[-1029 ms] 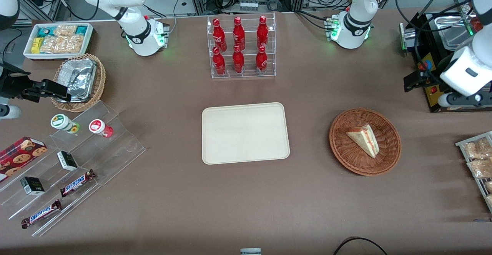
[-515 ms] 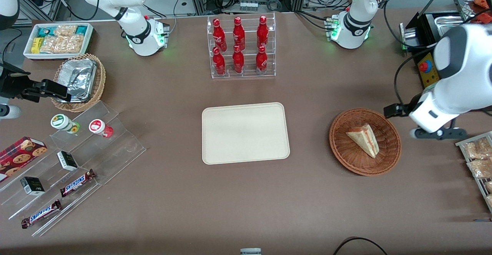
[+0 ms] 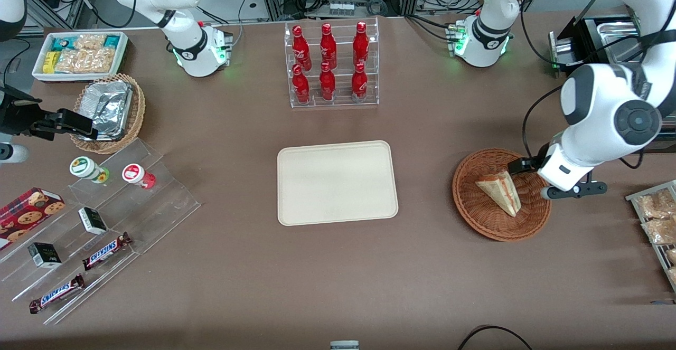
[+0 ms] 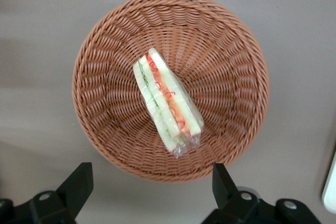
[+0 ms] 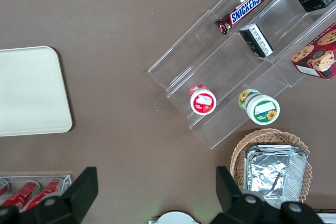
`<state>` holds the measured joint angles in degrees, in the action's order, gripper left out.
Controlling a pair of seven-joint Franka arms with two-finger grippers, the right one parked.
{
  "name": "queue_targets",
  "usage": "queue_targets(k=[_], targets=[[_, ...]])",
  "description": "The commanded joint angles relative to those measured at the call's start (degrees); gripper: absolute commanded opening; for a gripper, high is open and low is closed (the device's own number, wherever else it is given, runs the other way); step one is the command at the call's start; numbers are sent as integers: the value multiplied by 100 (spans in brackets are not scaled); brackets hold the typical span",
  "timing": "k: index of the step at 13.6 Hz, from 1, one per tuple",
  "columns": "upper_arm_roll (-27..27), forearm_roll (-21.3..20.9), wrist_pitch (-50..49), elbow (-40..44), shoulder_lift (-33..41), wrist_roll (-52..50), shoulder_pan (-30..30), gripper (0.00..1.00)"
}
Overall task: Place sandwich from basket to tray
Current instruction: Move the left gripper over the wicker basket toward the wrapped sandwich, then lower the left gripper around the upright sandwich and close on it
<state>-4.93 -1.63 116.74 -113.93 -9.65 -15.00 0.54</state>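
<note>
The sandwich (image 3: pixel 500 191) (image 4: pixel 167 103), a clear-wrapped wedge with red, orange and green layers, lies in the round reddish-brown basket (image 3: pixel 483 219) (image 4: pixel 105 51). My left gripper (image 3: pixel 559 175) (image 4: pixel 151 183) hangs above the basket's rim on the side toward the working arm's end of the table. It is open, with nothing between its black fingers (image 4: pixel 79 182), and is well clear of the sandwich. The cream tray (image 3: pixel 337 182) (image 5: pixel 31 93) lies flat at the table's middle, beside the basket toward the parked arm's end.
A clear rack of red bottles (image 3: pixel 331 65) stands farther from the front camera than the tray. A wire rack of snack packets (image 3: pixel 657 218) and a black machine (image 3: pixel 591 38) sit at the working arm's end. Stepped acrylic shelves (image 3: pixel 105 223) with candy bars lie toward the parked arm's end.
The left arm has come down toward the basket, so its gripper now hangs lower over the basket's rim. The sandwich, basket and tray have not moved.
</note>
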Motion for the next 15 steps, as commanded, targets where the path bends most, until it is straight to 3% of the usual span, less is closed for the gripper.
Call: queue_targets(k=[1,6,15], targets=[[36,13,576,-357,-63,-704,-71,100],[10,13,1052,-419,-370,-2593,-177,100],[1,65,1483,-516,-819,-2683,-168,100]])
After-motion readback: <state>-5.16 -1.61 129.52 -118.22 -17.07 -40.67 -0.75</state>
